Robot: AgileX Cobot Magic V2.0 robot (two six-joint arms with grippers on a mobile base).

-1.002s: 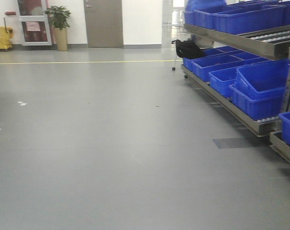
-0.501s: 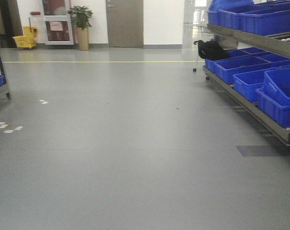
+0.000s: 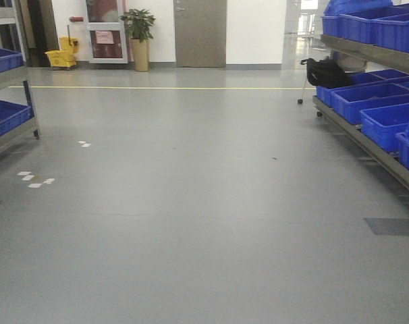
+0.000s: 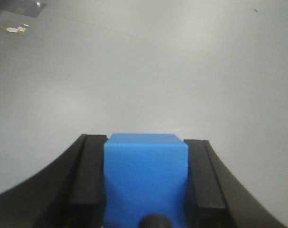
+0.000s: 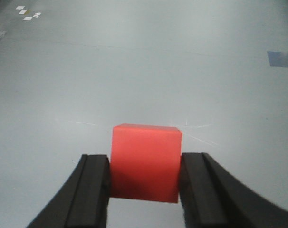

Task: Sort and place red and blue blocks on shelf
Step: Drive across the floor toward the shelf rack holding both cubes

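Note:
My left gripper (image 4: pixel 146 142) is shut on the blue block (image 4: pixel 146 178), which fills the gap between its black fingers (image 4: pixel 89 180) above bare grey floor. The red block (image 5: pixel 145 161) is pinched between the black pads of my right gripper (image 5: pixel 145 159), also hanging over the floor. In the front view a shelf (image 3: pixel 366 138) with steel rails runs along the right side, and a second shelf (image 3: pixel 12 131) stands at the left edge. Neither arm shows in the front view.
Blue crates (image 3: pixel 370 101) fill the right shelf, and more blue crates (image 3: pixel 3 115) sit on the left one. A black bag (image 3: pixel 324 71) rests by the right shelf's far end. A potted plant (image 3: pixel 140 37), a yellow mop bucket (image 3: pixel 63 55) and a grey door (image 3: pixel 200 32) line the far wall.
The front view has swung left: the right shelf has slid toward the right edge and the left shelf with its crates has come into sight.

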